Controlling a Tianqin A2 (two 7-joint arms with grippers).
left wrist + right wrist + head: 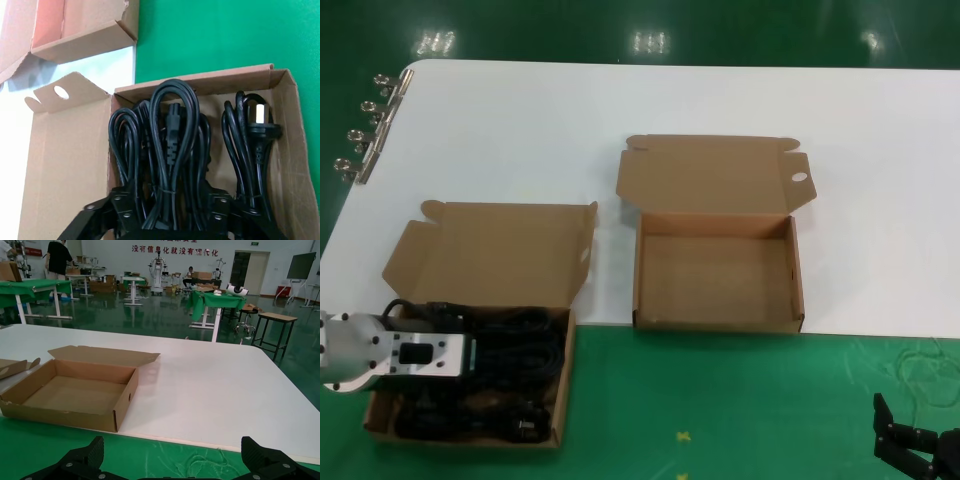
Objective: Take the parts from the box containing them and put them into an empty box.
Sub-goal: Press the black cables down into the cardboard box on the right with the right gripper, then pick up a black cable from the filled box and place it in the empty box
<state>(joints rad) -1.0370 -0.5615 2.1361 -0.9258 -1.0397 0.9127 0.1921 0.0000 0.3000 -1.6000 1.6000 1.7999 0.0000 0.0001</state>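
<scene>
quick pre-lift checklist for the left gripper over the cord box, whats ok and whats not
1. Left gripper down in the box of power cords: ok.
2. Fingers straddle the middle looped bundle: ok.
3. Firm clamp on the bundle: cannot tell.
4. Neighbouring cord with plug lies apart: ok.
5. Empty box open, nothing inside: ok.
6. Right gripper parked low at the right, off the boxes: ok.

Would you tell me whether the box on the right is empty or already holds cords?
Empty: the box with the oval-holed lid shows only bare cardboard floor in head and right wrist views.
</scene>
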